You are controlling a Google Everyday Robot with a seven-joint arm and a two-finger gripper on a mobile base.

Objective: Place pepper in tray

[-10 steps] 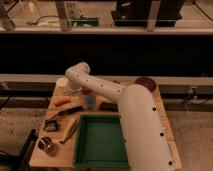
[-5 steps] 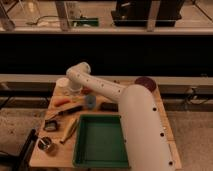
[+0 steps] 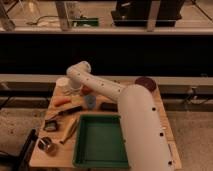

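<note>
Maroon plate (image 3: 145, 83), metal cup (image 3: 47, 145)

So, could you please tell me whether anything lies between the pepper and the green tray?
Yes: a dark-handled utensil lies between the reddish pepper and the green tray, probably low enough to lift over. The gripper hangs at the back left of the table, just behind the pepper, with nothing visible between them.

Tool hidden — behind arm (image 3: 102, 89)

Green tray (image 3: 100, 142) open from above, arm (image 3: 135, 115) crowding its right side, pincer (image 3: 73, 90) seemingly over cluttered far-left tabletop (image 3: 36, 156)
</note>
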